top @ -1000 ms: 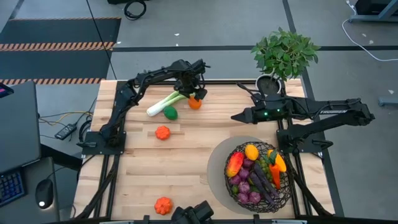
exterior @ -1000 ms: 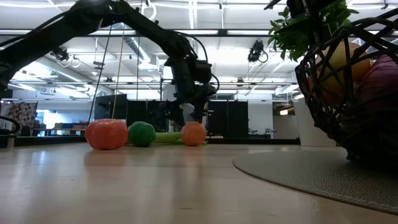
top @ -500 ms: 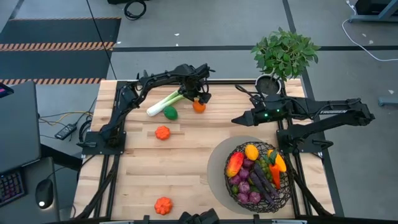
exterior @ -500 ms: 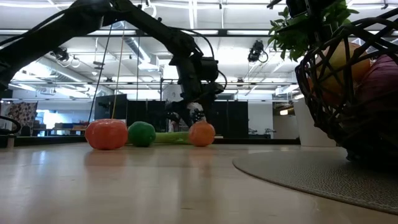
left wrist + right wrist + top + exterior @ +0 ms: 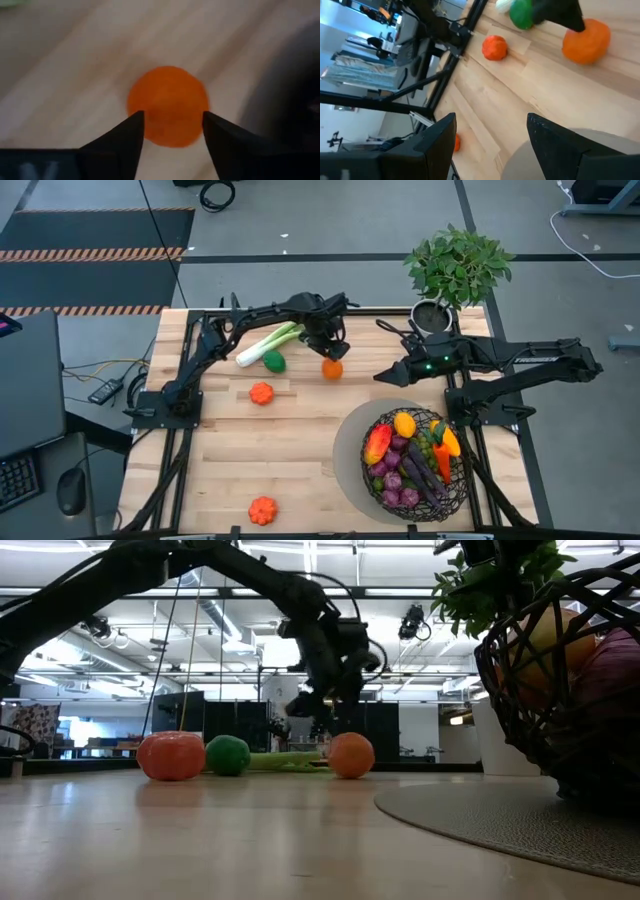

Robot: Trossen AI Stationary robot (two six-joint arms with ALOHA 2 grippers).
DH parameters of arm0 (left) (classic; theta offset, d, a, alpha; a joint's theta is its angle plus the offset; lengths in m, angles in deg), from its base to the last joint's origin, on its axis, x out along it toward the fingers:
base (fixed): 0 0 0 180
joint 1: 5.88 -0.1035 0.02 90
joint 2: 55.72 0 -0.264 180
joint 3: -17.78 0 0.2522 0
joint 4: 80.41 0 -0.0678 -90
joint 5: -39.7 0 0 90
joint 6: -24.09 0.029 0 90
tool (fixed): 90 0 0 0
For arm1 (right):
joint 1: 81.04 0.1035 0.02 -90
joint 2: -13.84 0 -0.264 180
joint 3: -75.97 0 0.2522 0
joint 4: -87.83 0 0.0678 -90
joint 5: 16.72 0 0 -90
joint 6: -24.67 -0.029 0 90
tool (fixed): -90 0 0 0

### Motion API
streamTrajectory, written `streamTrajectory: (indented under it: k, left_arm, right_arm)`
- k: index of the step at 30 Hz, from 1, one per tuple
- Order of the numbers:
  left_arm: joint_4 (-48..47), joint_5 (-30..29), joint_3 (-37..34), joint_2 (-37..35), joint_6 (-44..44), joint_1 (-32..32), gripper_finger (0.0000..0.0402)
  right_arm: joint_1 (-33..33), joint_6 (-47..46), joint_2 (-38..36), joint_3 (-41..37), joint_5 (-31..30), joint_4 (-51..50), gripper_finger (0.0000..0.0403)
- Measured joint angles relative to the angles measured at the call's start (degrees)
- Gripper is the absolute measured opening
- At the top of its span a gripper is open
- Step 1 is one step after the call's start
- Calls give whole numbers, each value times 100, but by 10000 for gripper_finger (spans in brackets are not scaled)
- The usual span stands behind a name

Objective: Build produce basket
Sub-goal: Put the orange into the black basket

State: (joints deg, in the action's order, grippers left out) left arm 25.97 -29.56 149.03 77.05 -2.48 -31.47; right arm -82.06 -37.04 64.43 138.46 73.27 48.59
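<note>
Basket (image 5: 462, 480) heaped with produce (image 5: 415, 455); left gripper (image 5: 172, 131) jaws open astride orange (image 5: 168, 106), right gripper (image 5: 490, 135) jaws apart, empty.

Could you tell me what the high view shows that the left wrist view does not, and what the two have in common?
Only the high view shows the basket full of produce, the leek, the lime, two small pumpkins, the plant and the right end effector waiting nearby, open. Only the left wrist view shows the left end effector's fingers straddling the orange. Both show the orange on the table under the left end effector.
</note>
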Motion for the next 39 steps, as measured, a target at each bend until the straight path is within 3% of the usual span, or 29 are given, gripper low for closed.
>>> streamTrajectory:
  k: [6,12,19,26,32,39]
  left_arm:
    - [-69,387,529,-2,25,138,141]
    - [-658,237,1058,-13,479,225,101]
    - [-1919,-1043,1465,-33,1389,-9,113]
    - [-2891,-1518,1268,-15,2436,-297,150]
    - [-2942,-1518,1259,-378,2992,-616,163]
    - [-2442,-1495,1269,-1405,2970,-988,141]
  right_arm:
    - [-2,-4,-163,0,368,-600,249]
    - [0,-27,-528,0,285,-1061,249]
    - [-102,-71,-573,0,-513,-1188,249]
    - [-290,1247,211,0,-513,-1075,249]
    - [-461,2317,1128,-2,-499,-260,255]
    - [-1013,2481,1896,-2,-294,640,304]
